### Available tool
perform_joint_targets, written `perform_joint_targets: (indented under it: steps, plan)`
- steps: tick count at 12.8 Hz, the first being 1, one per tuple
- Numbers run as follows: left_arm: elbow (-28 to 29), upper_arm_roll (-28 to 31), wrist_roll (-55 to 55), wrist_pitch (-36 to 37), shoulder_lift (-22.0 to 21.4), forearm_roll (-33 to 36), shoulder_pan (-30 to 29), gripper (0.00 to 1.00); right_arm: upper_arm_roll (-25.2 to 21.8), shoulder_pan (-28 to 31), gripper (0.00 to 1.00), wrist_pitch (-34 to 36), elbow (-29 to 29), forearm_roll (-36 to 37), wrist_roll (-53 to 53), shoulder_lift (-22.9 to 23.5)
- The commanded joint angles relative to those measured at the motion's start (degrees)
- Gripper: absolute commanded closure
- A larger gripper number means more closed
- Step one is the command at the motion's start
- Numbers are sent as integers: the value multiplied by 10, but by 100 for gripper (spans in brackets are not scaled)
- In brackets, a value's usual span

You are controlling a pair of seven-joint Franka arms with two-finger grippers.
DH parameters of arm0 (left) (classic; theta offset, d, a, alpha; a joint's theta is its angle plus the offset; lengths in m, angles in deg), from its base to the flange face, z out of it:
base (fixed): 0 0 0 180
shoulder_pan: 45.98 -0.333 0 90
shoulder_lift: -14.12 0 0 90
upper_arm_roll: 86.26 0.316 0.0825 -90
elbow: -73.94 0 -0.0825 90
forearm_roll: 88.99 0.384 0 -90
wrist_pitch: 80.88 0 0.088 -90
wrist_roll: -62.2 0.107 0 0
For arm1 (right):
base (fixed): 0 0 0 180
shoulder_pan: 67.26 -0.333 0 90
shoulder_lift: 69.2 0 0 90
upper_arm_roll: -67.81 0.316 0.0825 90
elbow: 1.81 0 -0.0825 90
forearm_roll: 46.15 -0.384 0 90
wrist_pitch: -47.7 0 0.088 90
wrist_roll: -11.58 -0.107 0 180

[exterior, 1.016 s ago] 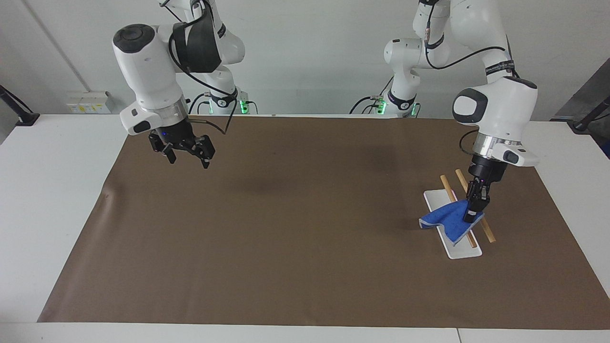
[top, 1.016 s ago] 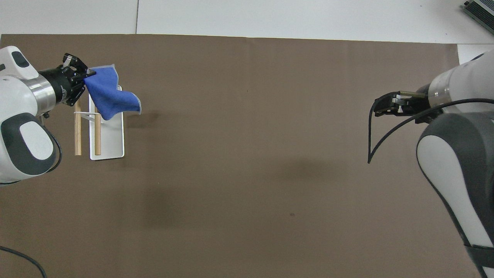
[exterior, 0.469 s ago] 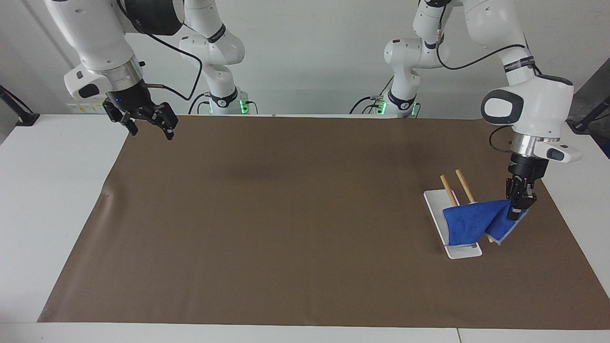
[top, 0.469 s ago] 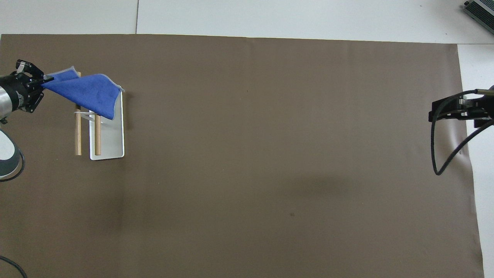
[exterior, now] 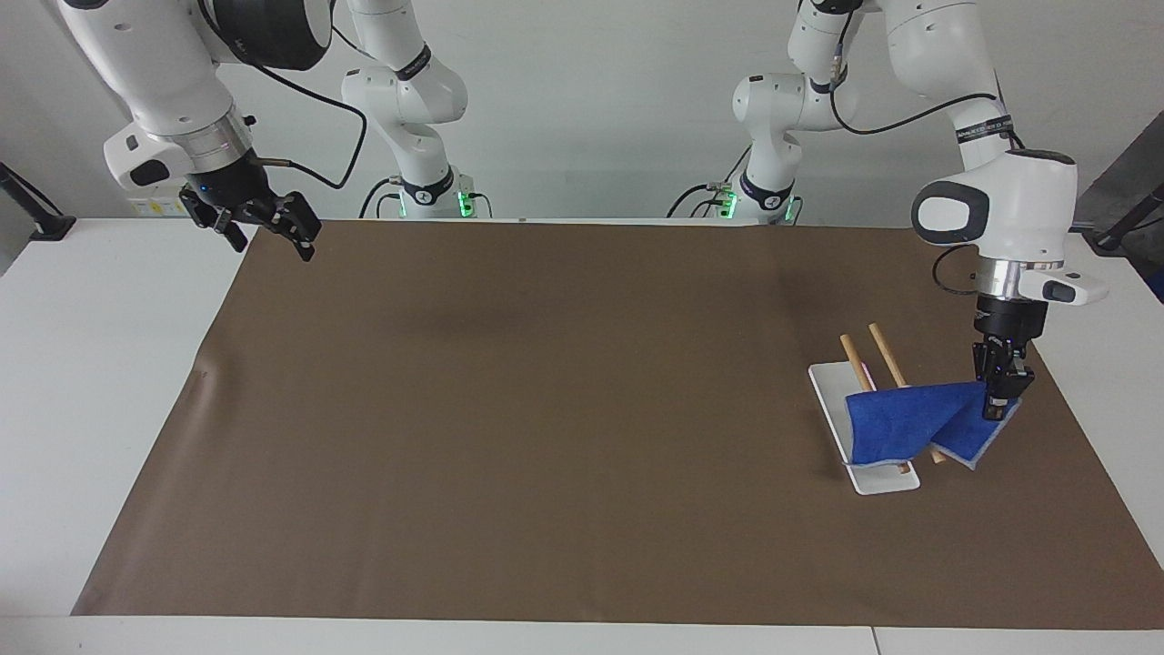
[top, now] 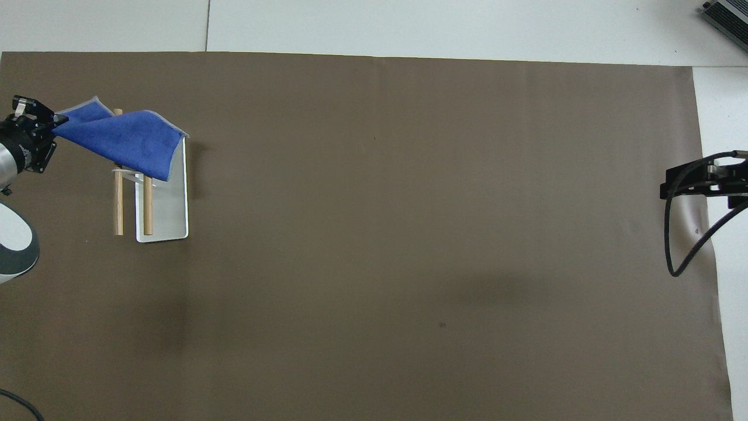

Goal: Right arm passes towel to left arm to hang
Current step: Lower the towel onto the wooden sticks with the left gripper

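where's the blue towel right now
The towel is draped over the two wooden rods of the rack at the left arm's end of the brown mat; the left gripper is shut on one corner beside the rack.

The left gripper (exterior: 998, 407) pinches the blue towel (exterior: 909, 422) draped over the rack's wooden bars (exterior: 880, 357); the right gripper (exterior: 270, 227) hangs spread above the mat's corner

Mat (exterior: 546, 409) mid open; only rack (exterior: 878, 437) w/ towel (exterior: 909, 420) at left-arm end.
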Motion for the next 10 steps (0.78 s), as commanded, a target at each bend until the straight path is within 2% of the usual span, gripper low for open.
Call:
perform_joint_targets:
  steps: [1, 4, 10]
  plan:
    - [11, 2, 7, -20, -7, -5, 3, 100, -5, -5, 0, -12, -24, 2, 4, -19]
    - [31, 9, 8, -19, -12, -4, 2, 100, -6, -4, 0, -13, -22, 2, 11, -17]
    - [126, 18, 8, -21, -54, -4, 5, 100, -18, -6, 0, -13, -22, 7, 34, -17]
